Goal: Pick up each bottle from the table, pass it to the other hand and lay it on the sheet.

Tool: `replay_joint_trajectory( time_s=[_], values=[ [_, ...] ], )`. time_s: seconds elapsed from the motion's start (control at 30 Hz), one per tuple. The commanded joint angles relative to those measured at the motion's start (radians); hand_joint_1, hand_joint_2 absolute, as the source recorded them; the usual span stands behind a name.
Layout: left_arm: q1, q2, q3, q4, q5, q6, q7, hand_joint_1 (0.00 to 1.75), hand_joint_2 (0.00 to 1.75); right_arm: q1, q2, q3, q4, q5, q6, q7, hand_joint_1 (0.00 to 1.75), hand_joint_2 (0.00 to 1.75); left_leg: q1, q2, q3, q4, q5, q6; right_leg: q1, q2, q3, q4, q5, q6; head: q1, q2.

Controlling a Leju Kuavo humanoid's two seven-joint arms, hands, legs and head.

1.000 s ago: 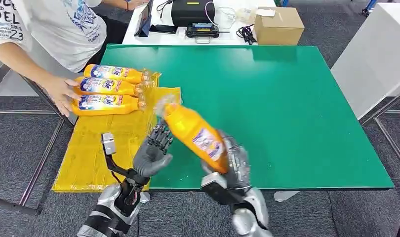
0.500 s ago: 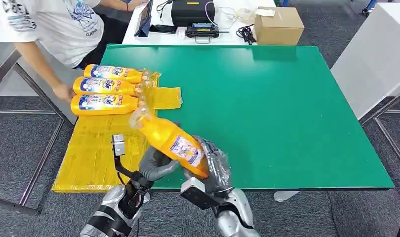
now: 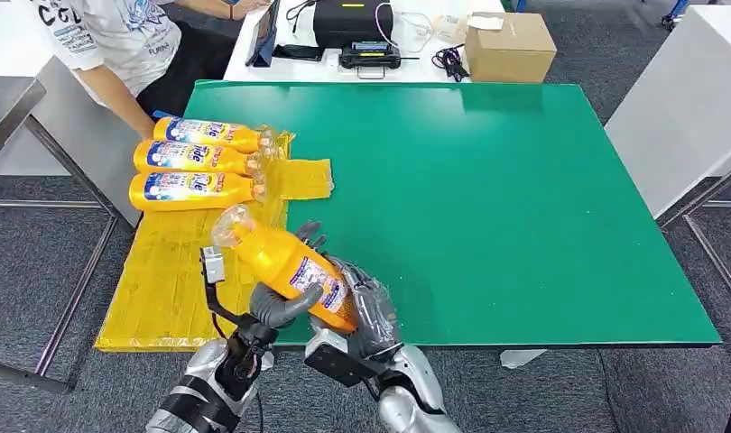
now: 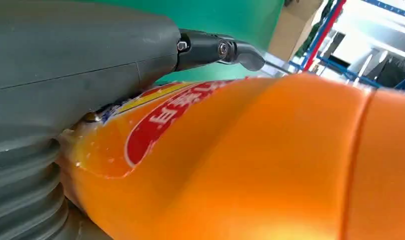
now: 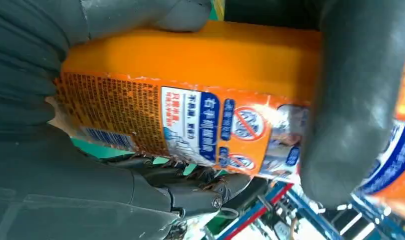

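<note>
Right now both hands close on one orange bottle (image 3: pixel 290 264) at the near worktop edge: the right hand (image 3: pixel 366 311) wraps its base, the left hand (image 3: pixel 276 302) cups its middle from below, thumb across the label. Bottle tilted, clear cap end pointing toward the yellow sheet (image 3: pixel 177 271). Three more bottles (image 3: pixel 195 161) lie side by side at the sheet's far end. A person (image 3: pixel 118 45) stands beyond them. Step, as judged: the hand-over, mid-exchange. Next move calls for the right hand to let go once the left grip is firm, then a lay-down on bare sheet, short of the row.
</note>
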Motion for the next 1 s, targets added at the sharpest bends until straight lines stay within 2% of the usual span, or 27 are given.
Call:
replay_joint_trajectory(
  time_s=[0.03,0.23,0.27,0.3,0.6,0.63,0.67,0.7,0.73,0.77,0.8,0.83,1.0],
  values=[
    [-0.046,0.001,0.000,0.053,-0.021,0.016,-0.010,0.00,1.75,-0.067,-0.001,0.086,0.186,0.005,0.053,0.024,1.75,1.75,0.001,0.001,0.004,-0.001,-0.001,-0.002,0.001,0.000,0.004,-0.001,-0.001,-0.002,0.000,0.000],
    [-0.042,-0.005,0.009,0.042,-0.027,0.026,-0.018,0.00,1.75,-0.069,-0.004,0.090,0.188,0.003,0.064,0.029,1.75,1.75,0.002,0.000,0.005,0.000,-0.002,-0.002,0.002,-0.001,0.006,-0.001,-0.002,-0.002,0.000,0.000],
    [-0.038,-0.007,0.014,0.034,-0.038,0.038,-0.026,0.07,1.75,-0.069,-0.005,0.091,0.188,0.004,0.065,0.033,1.75,1.75,0.001,0.000,0.003,-0.001,-0.001,-0.001,0.001,-0.001,0.003,-0.001,-0.001,-0.002,0.000,0.000],
    [-0.037,-0.008,0.016,0.031,-0.041,0.036,-0.028,1.75,1.75,-0.069,-0.005,0.091,0.188,0.004,0.066,0.033,1.75,1.75,0.002,0.000,0.006,0.000,-0.003,-0.002,0.002,-0.001,0.006,0.000,-0.003,-0.002,0.000,0.000],
    [-0.012,-0.023,0.043,-0.024,-0.070,0.077,-0.047,1.75,1.75,-0.061,-0.008,0.055,0.133,-0.014,0.057,0.047,1.75,1.75,0.002,0.000,0.004,0.001,-0.002,-0.002,0.002,-0.001,0.005,0.000,-0.002,-0.002,0.000,0.000],
    [-0.011,-0.022,0.044,-0.030,-0.074,0.077,-0.052,1.75,1.75,-0.058,-0.008,0.047,0.118,-0.019,0.053,0.047,1.69,1.75,0.001,0.000,0.003,0.000,-0.001,-0.002,0.002,-0.001,0.003,0.000,-0.002,-0.002,0.000,0.000],
    [-0.009,-0.024,0.046,-0.035,-0.073,0.076,-0.052,1.75,1.75,-0.056,-0.008,0.040,0.107,-0.023,0.050,0.050,1.48,1.75,0.001,0.000,0.001,0.000,0.000,-0.001,0.001,-0.001,0.001,0.000,-0.001,-0.001,0.000,0.000],
    [-0.006,-0.025,0.049,-0.039,-0.073,0.080,-0.052,1.75,1.75,-0.055,-0.007,0.033,0.096,-0.029,0.051,0.053,1.06,1.75,0.002,-0.001,0.004,0.001,-0.002,-0.002,0.002,-0.001,0.004,0.000,-0.002,-0.002,0.000,0.000],
    [-0.004,-0.026,0.053,-0.044,-0.075,0.086,-0.053,1.75,1.75,-0.052,-0.006,0.022,0.080,-0.032,0.039,0.054,0.17,1.75,0.002,0.000,0.003,0.001,-0.002,-0.002,0.002,-0.001,0.003,0.000,-0.002,-0.002,0.000,0.000],
    [0.000,-0.028,0.060,-0.050,-0.075,0.094,-0.053,1.75,1.75,-0.045,0.001,0.005,0.064,-0.045,0.023,0.054,0.00,1.75,0.001,0.000,0.002,0.000,-0.001,-0.001,0.001,-0.001,0.002,0.000,-0.001,-0.002,0.000,0.000],
    [0.003,-0.028,0.065,-0.057,-0.075,0.099,-0.054,1.75,1.75,-0.042,0.002,-0.001,0.046,-0.051,0.021,0.054,0.00,1.75,0.002,0.000,0.004,0.001,-0.002,-0.002,0.002,-0.001,0.004,0.000,-0.002,-0.002,0.000,0.000],
    [0.005,-0.028,0.072,-0.067,-0.076,0.107,-0.059,1.75,1.75,-0.038,0.004,-0.013,0.021,-0.061,0.011,0.058,0.00,0.00,0.001,0.000,0.003,0.001,-0.002,-0.001,0.001,-0.001,0.002,0.001,-0.002,-0.002,0.000,0.000],
    [0.006,-0.028,0.102,-0.127,-0.193,0.259,-0.128,1.75,1.75,0.001,-0.010,-0.035,-0.165,-0.081,-0.029,0.067,0.00,0.00,0.001,0.001,0.002,0.001,-0.002,-0.002,0.002,0.000,0.002,0.001,-0.002,-0.002,0.000,0.000]
  ],
)
